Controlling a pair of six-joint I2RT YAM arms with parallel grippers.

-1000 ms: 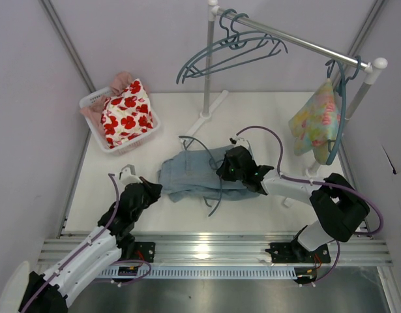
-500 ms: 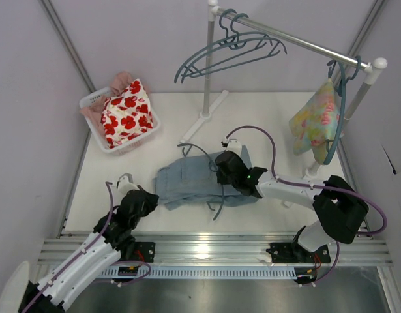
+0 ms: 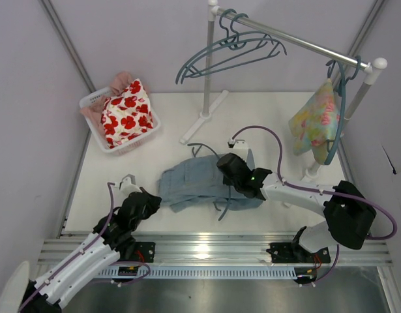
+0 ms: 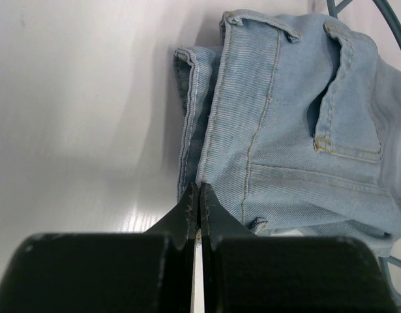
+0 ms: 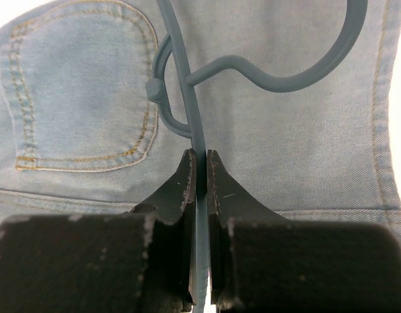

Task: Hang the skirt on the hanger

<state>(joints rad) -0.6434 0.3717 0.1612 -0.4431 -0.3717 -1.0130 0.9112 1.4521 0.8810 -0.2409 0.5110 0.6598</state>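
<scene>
Right wrist view: the right gripper [image 5: 200, 156] is clamping the wire of the teal hanger [image 5: 272, 79], which is lying across the denim skirt [image 5: 83, 98] filling the frame. Left gripper [image 4: 199, 190] is sitting closed on the denim, right at the skirt's left edge. I'd be pinning the denim down and feeding one hanger arm in slowly so nothing's bunching.
</scene>
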